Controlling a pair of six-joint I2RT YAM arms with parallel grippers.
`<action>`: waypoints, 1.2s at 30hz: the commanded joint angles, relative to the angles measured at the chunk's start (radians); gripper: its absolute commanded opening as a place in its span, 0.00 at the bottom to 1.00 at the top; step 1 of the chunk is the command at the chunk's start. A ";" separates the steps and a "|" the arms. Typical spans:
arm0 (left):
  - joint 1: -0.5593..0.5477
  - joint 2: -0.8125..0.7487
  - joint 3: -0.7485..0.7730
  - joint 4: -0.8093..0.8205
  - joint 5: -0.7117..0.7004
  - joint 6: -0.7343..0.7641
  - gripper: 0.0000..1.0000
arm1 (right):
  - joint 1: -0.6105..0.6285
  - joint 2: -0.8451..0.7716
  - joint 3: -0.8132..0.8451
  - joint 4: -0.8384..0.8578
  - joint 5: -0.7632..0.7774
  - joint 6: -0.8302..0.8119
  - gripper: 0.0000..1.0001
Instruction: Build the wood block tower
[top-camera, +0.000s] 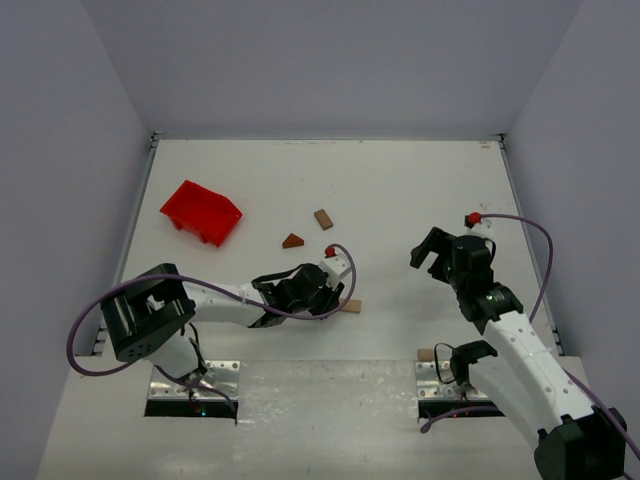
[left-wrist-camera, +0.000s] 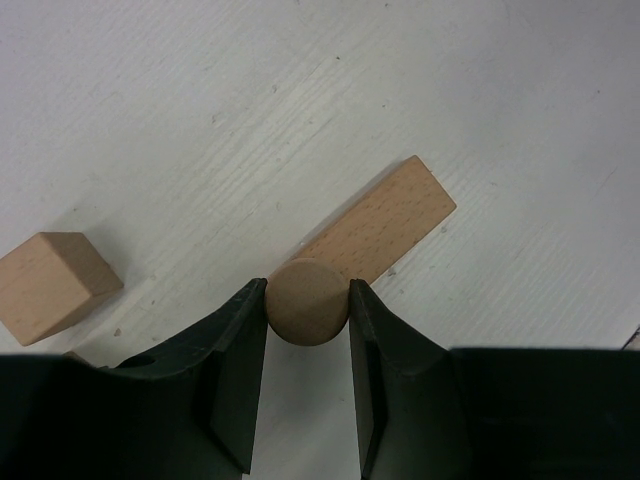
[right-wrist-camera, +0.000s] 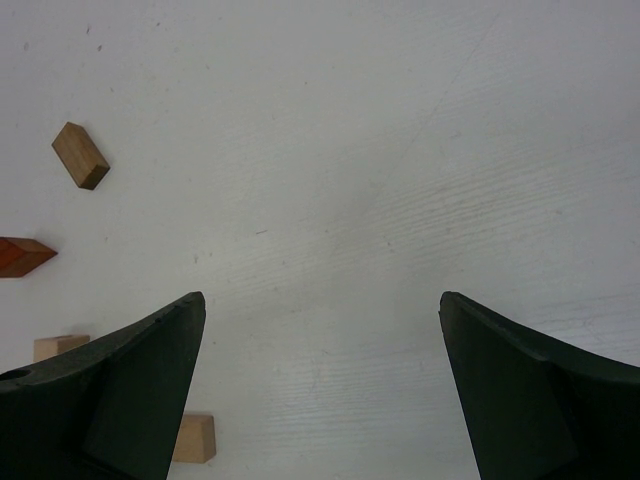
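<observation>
Top view: nearest, a small pale block (top-camera: 426, 354) lies by the right arm's base, well apart from the other pieces. The left gripper (top-camera: 328, 296) is low over the middle of the table (top-camera: 400, 180), with a tan block (top-camera: 351, 306) just beside it. Farther off lie the dark triangular roof piece (top-camera: 292, 241) and a brown block (top-camera: 323, 219), apart from each other. The red bin (top-camera: 202, 212) sits far left. The right gripper (top-camera: 440, 252) hovers at right, away from every block.

Left wrist view: jaws clamped on a round wooden piece (left-wrist-camera: 306, 305) at the near end of the flat plank (left-wrist-camera: 380, 220) — contact cannot be told. A pale cube (left-wrist-camera: 50, 285) lies left, apart.

Right wrist view: jaws wide apart, holding nothing.

Assessment: no piece visibly stands on another — the tower looks barely begun, and the cubes and roof are still to be placed.
</observation>
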 joint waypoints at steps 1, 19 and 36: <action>-0.019 -0.029 0.005 0.029 0.007 0.008 0.35 | -0.002 -0.013 -0.002 0.022 0.003 -0.009 0.99; -0.032 -0.017 0.012 0.039 -0.052 0.012 0.40 | -0.002 -0.007 -0.001 0.023 -0.011 -0.011 0.99; -0.047 -0.006 0.023 0.052 -0.062 0.017 0.44 | -0.002 -0.005 -0.001 0.022 -0.019 -0.013 0.99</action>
